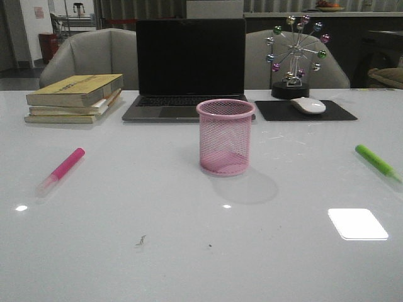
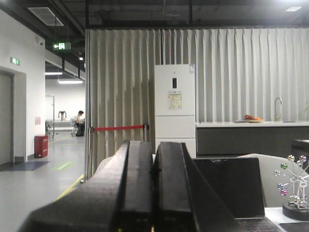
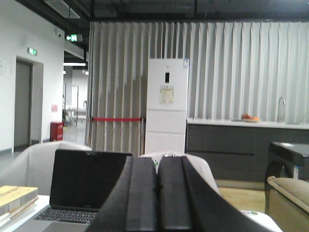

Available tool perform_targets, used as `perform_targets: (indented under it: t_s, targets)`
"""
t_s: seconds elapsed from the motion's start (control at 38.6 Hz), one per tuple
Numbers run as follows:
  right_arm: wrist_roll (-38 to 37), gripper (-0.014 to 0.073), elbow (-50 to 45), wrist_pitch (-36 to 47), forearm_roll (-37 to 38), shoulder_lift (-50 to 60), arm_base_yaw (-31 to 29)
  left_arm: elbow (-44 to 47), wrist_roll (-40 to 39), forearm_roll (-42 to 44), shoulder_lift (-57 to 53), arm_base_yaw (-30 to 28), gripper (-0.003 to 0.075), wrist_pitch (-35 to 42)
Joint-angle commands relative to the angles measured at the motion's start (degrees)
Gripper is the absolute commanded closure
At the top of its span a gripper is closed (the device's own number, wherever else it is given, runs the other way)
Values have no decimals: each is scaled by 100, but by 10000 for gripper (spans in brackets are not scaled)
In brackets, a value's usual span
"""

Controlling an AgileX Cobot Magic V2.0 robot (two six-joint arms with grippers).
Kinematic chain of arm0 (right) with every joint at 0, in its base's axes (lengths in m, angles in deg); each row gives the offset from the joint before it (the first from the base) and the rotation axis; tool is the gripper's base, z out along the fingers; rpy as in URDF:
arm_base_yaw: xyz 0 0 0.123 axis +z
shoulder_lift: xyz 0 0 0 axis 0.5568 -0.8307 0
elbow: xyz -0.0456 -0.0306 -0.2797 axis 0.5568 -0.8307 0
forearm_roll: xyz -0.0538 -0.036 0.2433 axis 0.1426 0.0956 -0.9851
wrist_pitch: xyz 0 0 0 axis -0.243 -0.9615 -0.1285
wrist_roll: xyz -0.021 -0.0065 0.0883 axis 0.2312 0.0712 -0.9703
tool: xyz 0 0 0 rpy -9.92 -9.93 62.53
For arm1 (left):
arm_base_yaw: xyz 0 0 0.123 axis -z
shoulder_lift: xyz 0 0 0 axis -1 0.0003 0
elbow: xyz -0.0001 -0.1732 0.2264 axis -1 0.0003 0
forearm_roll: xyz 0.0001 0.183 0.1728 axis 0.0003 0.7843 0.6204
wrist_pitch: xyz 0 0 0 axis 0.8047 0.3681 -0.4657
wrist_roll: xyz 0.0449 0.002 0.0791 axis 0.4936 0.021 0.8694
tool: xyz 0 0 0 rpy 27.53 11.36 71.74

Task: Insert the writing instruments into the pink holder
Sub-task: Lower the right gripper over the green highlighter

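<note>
The pink holder point(image 1: 225, 136) stands upright and empty at the middle of the white table. A magenta-pink marker point(image 1: 62, 170) with a pale cap lies flat at the left, well apart from the holder. A lime green marker point(image 1: 378, 162) lies flat at the far right. Neither arm appears in the front view. My left gripper point(image 2: 153, 150) is shut with nothing between its fingers and points level across the room, over the laptop. My right gripper point(image 3: 158, 164) is likewise shut and empty, aimed level past the laptop and chair.
An open laptop point(image 1: 189, 69) stands behind the holder. A stack of books point(image 1: 75, 97) is at the back left. A white mouse point(image 1: 308, 105) on a black pad and a ferris-wheel ornament point(image 1: 295, 56) are at the back right. A bright light reflection point(image 1: 357, 223) lies at the front right.
</note>
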Motion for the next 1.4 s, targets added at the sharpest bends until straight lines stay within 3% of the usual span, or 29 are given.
perform_targets:
  t_s: [0.0,0.29,0.52,0.62,0.7,0.8,0.86,0.91,1.09,1.37]
  targets:
    - [0,545,423,360,70,-562,-33,-555,-36,21,610,25,621,391]
    - [0,545,1275,-248,70,-2008,-33,-1747,-36,21,2336,25,621,391]
    - [0,540,1414,-552,70,-2963,-33,-1924,-36,10,3460,25,620,341]
    - [0,454,1414,-552,70,-3281,-33,-1924,-36,-2,3899,25,607,40]
    - [0,302,1414,-559,70,-3504,-33,-1924,-36,-2,4182,25,544,-386]
    - [0,175,1414,-641,70,-3718,-33,-1924,-36,-109,4429,25,412,-677]
    - [0,155,1414,-762,70,-3856,-33,-1924,-36,-269,4550,25,320,-676]
    - [0,158,1414,-810,70,-3948,-33,-1924,-36,-421,4632,25,276,-676]
    - [0,158,1414,-922,57,-4225,-33,-1924,-36,-611,4795,25,262,-657]
    - [0,158,1899,-2182,39,-4990,-33,-1924,-36,-611,5111,25,262,-666]
